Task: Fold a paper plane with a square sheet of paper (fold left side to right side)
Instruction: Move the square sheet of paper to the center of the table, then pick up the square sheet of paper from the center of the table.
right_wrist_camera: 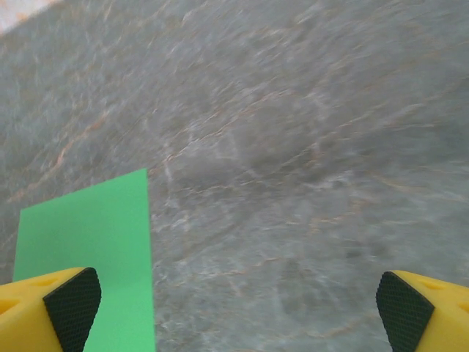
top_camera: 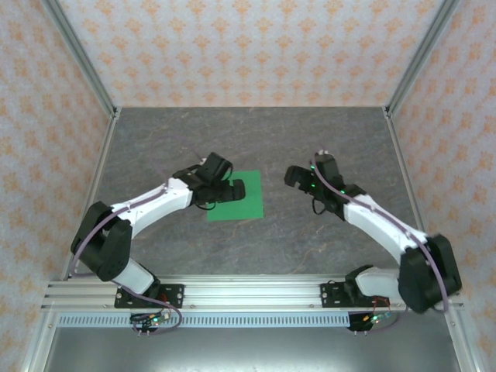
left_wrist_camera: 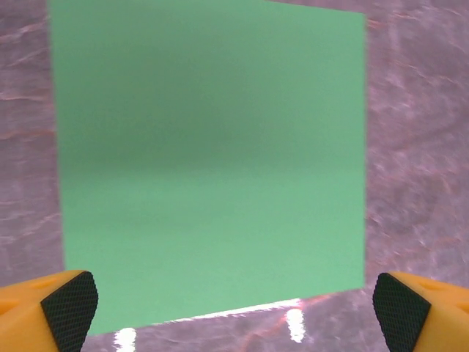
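White and black, the left arm curved in from its base at the near left, and the left gripper (top_camera: 235, 188) hung over the left part of the square sheet of paper (top_camera: 248, 204), its fingers spread wide and grasping nothing. In the left wrist view the black textured pads (left_wrist_camera: 69, 301) sat at the two lower corners of the picture with the sheet between and beyond them. The sheet was bright green and flat, and no crease could be made out on it. It lay on the grey, marble-veined table (top_camera: 333, 139) a little left of centre. To its right, clear of the paper's right edge, the right gripper (top_camera: 293, 177) pointed toward the sheet with its fingers released and empty. Its wrist view caught a strip of green at the lower left and bare tabletop elsewhere. The step in hand looked like the first fold, not yet begun. To do it well, the left fingers would probably need to catch the left edge low and shallow, since thin paper lying flat gives little to pinch. The right gripper could press on the right half so the sheet would not slide. The lifted edge should then meet the right edge corner to corner before any creasing. No brand, label or readable writing appeared anywhere.
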### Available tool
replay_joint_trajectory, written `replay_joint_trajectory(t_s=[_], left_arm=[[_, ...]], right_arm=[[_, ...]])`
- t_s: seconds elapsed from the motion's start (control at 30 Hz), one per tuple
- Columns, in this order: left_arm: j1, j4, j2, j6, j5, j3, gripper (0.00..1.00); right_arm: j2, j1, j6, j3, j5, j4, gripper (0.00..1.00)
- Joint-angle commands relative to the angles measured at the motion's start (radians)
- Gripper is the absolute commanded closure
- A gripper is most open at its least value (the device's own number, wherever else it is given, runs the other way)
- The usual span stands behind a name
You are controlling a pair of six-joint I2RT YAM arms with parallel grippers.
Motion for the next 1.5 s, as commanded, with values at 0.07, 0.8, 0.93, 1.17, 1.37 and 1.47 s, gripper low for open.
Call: replay_joint_trajectory(t_s=[0.07,0.8,0.93,1.17,1.37,1.47], left_arm=[[0.075,0.134,0.001,-0.031,0.193,-0.097,0.01],[0.105,0.24,0.123,-0.051,0.215,-0.193,0.03],[0.104,0.241,0.123,-0.051,0.209,-0.2,0.03],[0.104,0.242,0.127,-0.049,0.201,-0.202,0.03],[0.104,0.256,0.128,-0.051,0.204,-0.209,0.04],[0.105,0.266,0.125,-0.053,0.208,-0.214,0.04]], right_arm=[[0.292,0.101,-0.029,0.234,0.061,-0.069,0.0],[0.778,0.233,-0.028,0.658,0.075,-0.228,0.0],[0.794,0.258,-0.011,0.653,0.049,-0.234,0.0],[0.801,0.32,0.011,0.646,0.019,-0.235,0.02],[0.788,0.357,0.023,0.646,-0.016,-0.235,0.05],[0.781,0.362,0.027,0.644,-0.028,-0.236,0.09]])
